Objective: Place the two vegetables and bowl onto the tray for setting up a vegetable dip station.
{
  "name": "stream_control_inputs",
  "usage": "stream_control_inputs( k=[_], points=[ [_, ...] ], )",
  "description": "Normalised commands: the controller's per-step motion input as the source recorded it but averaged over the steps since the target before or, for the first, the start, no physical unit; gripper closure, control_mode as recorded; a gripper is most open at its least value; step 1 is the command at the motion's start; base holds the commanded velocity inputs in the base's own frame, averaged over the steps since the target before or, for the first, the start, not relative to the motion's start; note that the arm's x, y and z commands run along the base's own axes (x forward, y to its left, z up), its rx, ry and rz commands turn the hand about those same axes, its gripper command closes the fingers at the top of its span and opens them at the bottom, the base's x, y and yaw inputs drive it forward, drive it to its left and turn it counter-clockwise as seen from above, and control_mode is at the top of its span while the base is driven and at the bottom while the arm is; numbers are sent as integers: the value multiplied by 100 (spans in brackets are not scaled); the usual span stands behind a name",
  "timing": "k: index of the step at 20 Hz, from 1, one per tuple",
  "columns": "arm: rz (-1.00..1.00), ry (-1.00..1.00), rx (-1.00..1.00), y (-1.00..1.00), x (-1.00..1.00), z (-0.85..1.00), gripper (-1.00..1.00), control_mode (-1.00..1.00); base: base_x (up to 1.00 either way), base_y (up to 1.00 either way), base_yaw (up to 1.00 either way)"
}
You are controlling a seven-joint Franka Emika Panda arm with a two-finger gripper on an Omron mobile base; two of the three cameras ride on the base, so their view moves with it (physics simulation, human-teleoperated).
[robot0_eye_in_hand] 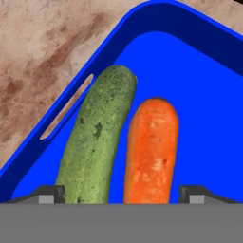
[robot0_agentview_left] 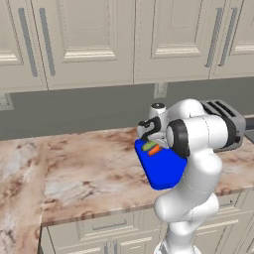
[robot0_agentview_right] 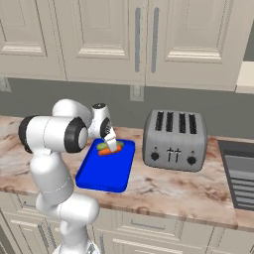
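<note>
1. On the marble worktop, just left of the grey toaster: the tray, bright blue, flat, low-rimmed, with a slot handle at its far end.
2. At the tray's far end, lying flat: one green cucumber and one orange carrot, side by side, roughly parallel, close together and possibly touching near their lower ends. Both sit inside the rim; the cucumber lies nearer the slot handle.
3. Gripper: poised directly over the two vegetables. Jaws spread wide, the two tips standing outside both pieces, pinching nothing. Neither vegetable appears held.
4. Bowl: not located in these pictures; position unknown, and not on the tray, whose visible surface carries only the two vegetables.
5. Task status, as a judgement: vegetable portion looks complete; the bowl remains to be fetched and set down.
6. Risk, retreat: the tips flank the vegetables closely, so a sideways or tilted withdrawal could nudge the carrot or roll the cucumber against the rim. A straight lift away looks safest.
7. Risk, bowl placement: the near part of the tray is free, but a wide bowl set down too far back could land on the vegetables and sit tilted, or push them over the low rim.
8. Risk, neighbours: the toaster stands near the tray's right edge; a wide swing with the bowl could strike it.
</note>
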Motion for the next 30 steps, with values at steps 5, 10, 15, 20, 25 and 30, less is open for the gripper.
stream_control_inputs(
  k=[5,10,15,20,25,30],
  points=[
    [0,0,0,0,0,0,-100,-100,0,0,0],
    [0,0,0,-4,-1,0,-100,-100,0,0,0],
    [0,0,0,-5,-16,0,-100,-100,0,0,0],
    [0,0,0,-9,-42,0,-100,-100,0,0,0],
    [0,0,0,-12,-50,5,-100,-100,0,0,0],
    [4,0,0,-11,-60,15,-100,-100,0,0,0]
  ],
)
